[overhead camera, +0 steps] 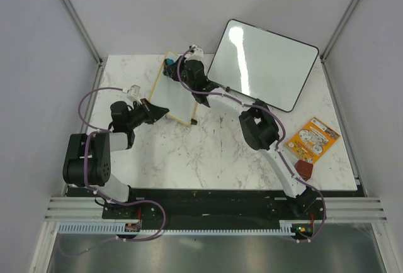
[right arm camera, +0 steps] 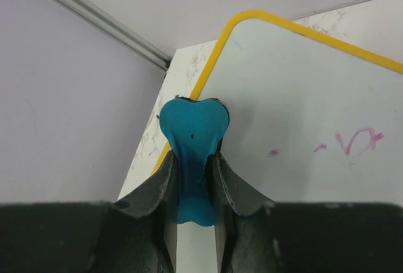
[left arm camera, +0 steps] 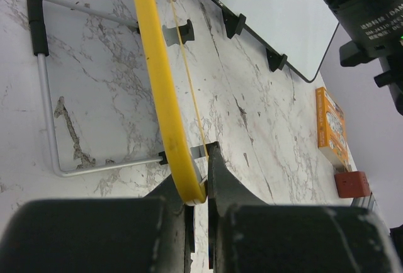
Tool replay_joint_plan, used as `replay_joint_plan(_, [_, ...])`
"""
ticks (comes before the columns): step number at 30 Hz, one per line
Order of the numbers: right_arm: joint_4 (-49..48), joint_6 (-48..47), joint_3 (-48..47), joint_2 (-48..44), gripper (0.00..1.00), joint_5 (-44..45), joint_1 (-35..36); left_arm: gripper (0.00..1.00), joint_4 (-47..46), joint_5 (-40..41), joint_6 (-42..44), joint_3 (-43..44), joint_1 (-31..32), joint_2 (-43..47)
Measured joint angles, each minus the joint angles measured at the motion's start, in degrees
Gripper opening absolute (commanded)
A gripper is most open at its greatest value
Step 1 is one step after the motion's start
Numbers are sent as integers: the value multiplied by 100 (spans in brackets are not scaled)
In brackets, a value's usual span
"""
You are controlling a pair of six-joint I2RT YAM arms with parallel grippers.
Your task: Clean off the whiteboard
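Note:
The small whiteboard (overhead camera: 171,94) with a yellow frame (left arm camera: 157,84) stands tilted at the back of the table on a wire stand (left arm camera: 44,97). A few pink marks (right arm camera: 356,139) remain on its white face (right arm camera: 302,84). My left gripper (overhead camera: 158,111) is shut on the board's near corner, its fingers (left arm camera: 227,185) pinching the yellow frame. My right gripper (overhead camera: 173,68) is shut on a blue eraser (right arm camera: 192,134), which is pressed on the board near its far rounded corner, left of the pink marks.
A larger black-framed glossy board (overhead camera: 264,62) leans at the back right, close to the right arm. An orange package (overhead camera: 313,138) and a red-brown block (overhead camera: 305,170) lie at the right. Cage posts and walls border the table.

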State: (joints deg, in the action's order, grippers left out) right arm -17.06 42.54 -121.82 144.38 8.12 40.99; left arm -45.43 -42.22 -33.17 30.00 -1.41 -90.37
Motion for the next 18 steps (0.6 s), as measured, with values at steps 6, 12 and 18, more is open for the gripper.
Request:
replay_joint_plan(6, [-76,511,-686,592,0,13,-306,2,0,0,0,0,4,0])
replay_joint_plan(12, [531,979,-1231,975,0,-103,-680,2,-7,-4,0,4,28,0])
replay_joint_plan(18, [1027,1182,-909,901,0,-487,-1051,2,-11,-11,2,4,44,9])
